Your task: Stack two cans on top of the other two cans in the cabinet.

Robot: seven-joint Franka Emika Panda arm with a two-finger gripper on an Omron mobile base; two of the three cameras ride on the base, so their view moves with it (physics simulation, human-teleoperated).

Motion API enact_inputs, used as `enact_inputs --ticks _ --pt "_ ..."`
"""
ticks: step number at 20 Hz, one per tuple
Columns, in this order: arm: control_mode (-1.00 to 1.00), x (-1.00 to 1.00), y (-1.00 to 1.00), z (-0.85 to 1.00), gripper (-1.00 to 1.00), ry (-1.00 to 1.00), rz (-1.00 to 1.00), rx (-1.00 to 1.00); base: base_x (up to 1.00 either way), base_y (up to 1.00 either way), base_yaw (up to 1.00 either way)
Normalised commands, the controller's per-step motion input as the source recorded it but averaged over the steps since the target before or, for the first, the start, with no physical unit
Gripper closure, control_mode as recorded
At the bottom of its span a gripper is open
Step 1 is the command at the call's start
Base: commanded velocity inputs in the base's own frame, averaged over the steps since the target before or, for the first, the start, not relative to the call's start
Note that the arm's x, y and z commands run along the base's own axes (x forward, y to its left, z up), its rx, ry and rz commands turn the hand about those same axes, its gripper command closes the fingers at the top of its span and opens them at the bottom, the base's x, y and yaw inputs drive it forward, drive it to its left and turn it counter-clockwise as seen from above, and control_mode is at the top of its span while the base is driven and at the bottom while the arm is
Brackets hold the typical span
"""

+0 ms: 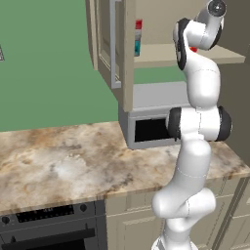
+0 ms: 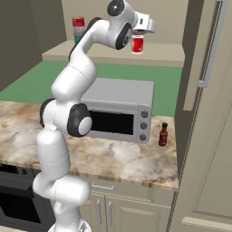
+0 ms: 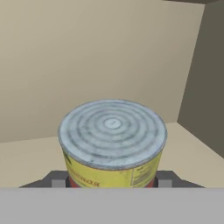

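The gripper (image 3: 111,182) is clamped on a yellow-labelled can (image 3: 112,131), one grey fingertip (image 3: 58,180) pressed to each side of it. The hand view looks down on the can's ridged grey lid, with a strip of red under the label at the fingers. In the right base view the same can (image 2: 137,45) shows red with a pale rim, directly under the hand. I cannot tell whether its bottom touches anything.

Just below the gripper is the tan shelf (image 2: 164,56) of the cabinet (image 1: 128,58), and the plain beige back wall rises close behind the can.

Well off to the gripper's left, at the far end of the same shelf, a red-and-grey can (image 2: 78,22) stands upright on top of a teal can (image 2: 76,40). In the left base view this pair shows just past the cabinet's door frame.

Farther down, beneath the cabinet, a grey microwave (image 2: 118,108) sits on the marbled counter (image 1: 63,161). A small dark sauce bottle (image 2: 163,134) with a black cap stands just beside it, below and to the right of the gripper. Lowest and farthest is the black oven (image 1: 49,229) under the counter's edge.
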Motion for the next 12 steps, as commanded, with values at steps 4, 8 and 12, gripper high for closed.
enact_inputs --ticks 4,8,12 --pt "-1.00 0.00 0.00 -0.07 1.00 0.00 0.00 0.00 0.00 0.00 0.00" --pt "-1.00 0.06 0.00 -0.12 1.00 0.00 0.00 0.00 0.00 0.00 0.00" --pt "-1.00 0.11 0.00 -0.09 1.00 0.00 0.00 0.00 0.00 0.00 0.00"
